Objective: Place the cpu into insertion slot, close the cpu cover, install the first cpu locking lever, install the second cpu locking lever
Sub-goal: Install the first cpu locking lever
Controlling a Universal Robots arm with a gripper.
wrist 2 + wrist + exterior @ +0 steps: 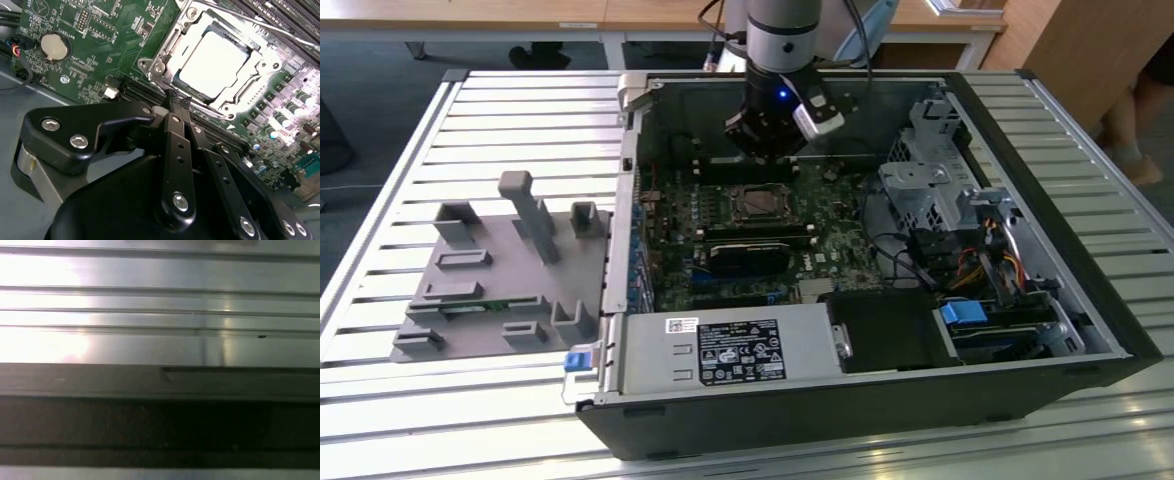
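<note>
The cpu (212, 62) lies flat in the insertion slot (758, 203), its silvery top showing through the cut-out of the cpu cover (167, 47). The cover lies down over it. A thin metal lever rod (260, 25) runs along the socket's far side. My gripper (176, 102) has its black fingertips pressed together, shut, right at the socket's near corner, by the edge of the cover frame. I cannot tell whether the tips pinch anything. In the exterior view the gripper (767, 150) hangs inside the open computer case, just behind the socket.
Long black memory slots (754, 232) lie beside the socket. A grey power supply box (727, 350) fills the case's front. A drive cage (934, 190) with cables stands at the exterior view's right. A grey fixture (507, 265) rests on the slatted table (150, 295).
</note>
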